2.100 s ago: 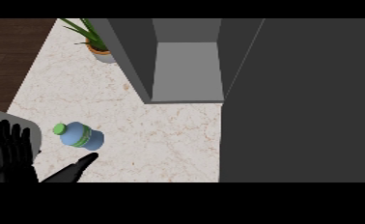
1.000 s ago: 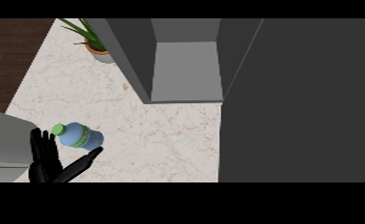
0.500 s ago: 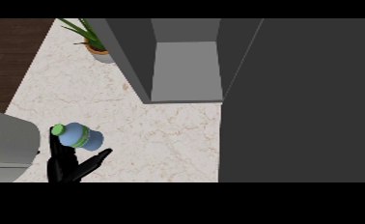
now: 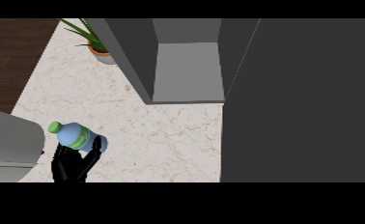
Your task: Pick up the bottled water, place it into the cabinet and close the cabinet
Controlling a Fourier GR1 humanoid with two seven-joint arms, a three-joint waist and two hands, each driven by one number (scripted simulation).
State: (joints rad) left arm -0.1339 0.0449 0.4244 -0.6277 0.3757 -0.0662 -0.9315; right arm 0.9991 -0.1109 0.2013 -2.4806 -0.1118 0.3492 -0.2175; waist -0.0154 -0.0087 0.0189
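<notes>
Getting hold of the bottle (image 4: 77, 137) at the near left of the desk (image 4: 171, 136).
Left robot hand (image 4: 71, 164) curled round its fat end; best to wrap snug before lifting toward the open cabinet (image 4: 187, 68). Standing upright, green cap on top.

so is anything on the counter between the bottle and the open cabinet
Nothing visible. The bottled water sits at the left hand; bare counter runs from there to the open cabinet. The potted plant stands off to the cabinet's left, clear of that path.
</notes>
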